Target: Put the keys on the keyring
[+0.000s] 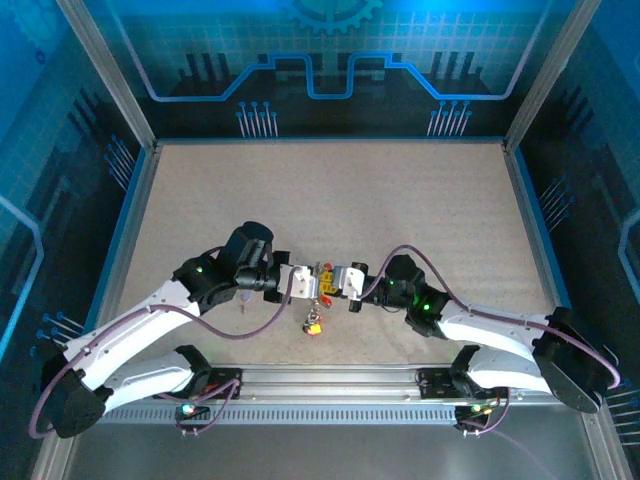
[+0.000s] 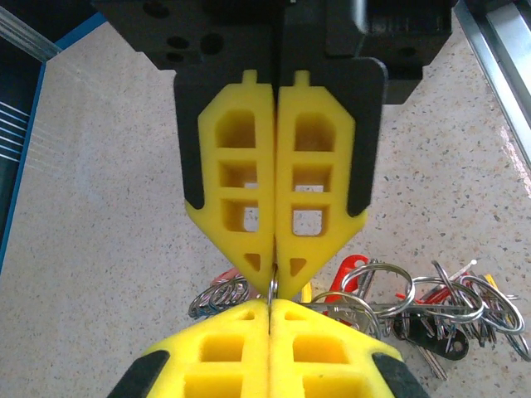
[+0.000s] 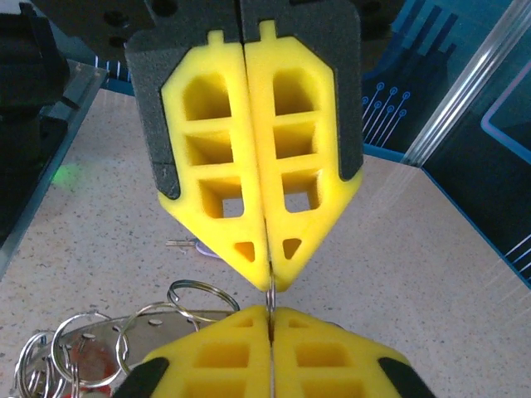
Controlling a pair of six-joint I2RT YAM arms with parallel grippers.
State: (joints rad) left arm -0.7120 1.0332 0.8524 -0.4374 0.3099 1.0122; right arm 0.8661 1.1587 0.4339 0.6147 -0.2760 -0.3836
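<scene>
The left pincer [image 1: 317, 281] and the right pincer [image 1: 334, 283] are meeting tip to tip over the worktop [image 1: 330, 190]. Each one has its yellow fingers pressed together. Both are pinching the same thin metal loop, the keyring [image 2: 272, 284]. It is showing edge-on in the narrow seam where the two sets of tips are facing each other.

The keys [image 2: 431, 323] are bunching in a tangle of small wire rings just beneath the joined tips and spreading out to one side of them. A red key head [image 2: 344, 274] is sitting right beside the right pincer's tip. Whether the bunch is touching the worktop I cannot tell.

One pale key [image 3: 189, 244] is lying flat on the worktop, apart from the bunch, under the left arm's wrist.
</scene>
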